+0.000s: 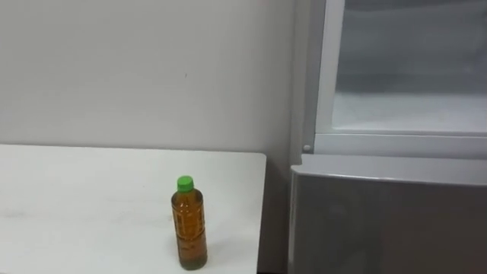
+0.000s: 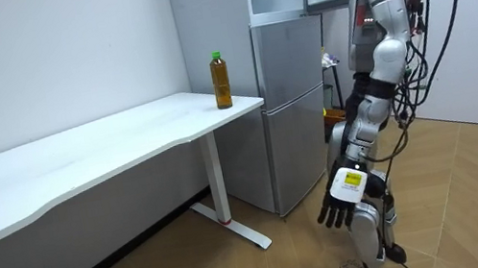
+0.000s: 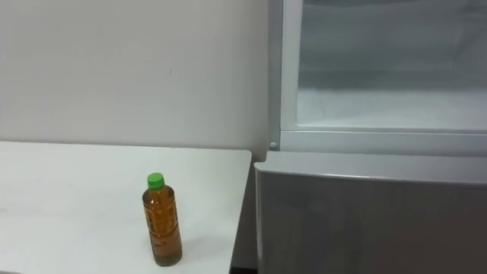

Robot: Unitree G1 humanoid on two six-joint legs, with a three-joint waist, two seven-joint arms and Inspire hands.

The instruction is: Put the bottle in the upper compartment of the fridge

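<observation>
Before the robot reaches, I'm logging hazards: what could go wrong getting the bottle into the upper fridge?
The bottle stands tall and narrow near the corner of the table; a glancing touch could tip it off the edge. The left hand hangs low, well off the table, so the reach may be awkward. The bottle might clip the sill of the upper fridge going in.

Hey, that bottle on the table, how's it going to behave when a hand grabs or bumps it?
The bottle is tall and narrow and stands upright, so a sideways bump would probably tip it, and then it might roll. It looks nearly full, so it is likely fairly heavy for its size.
</observation>
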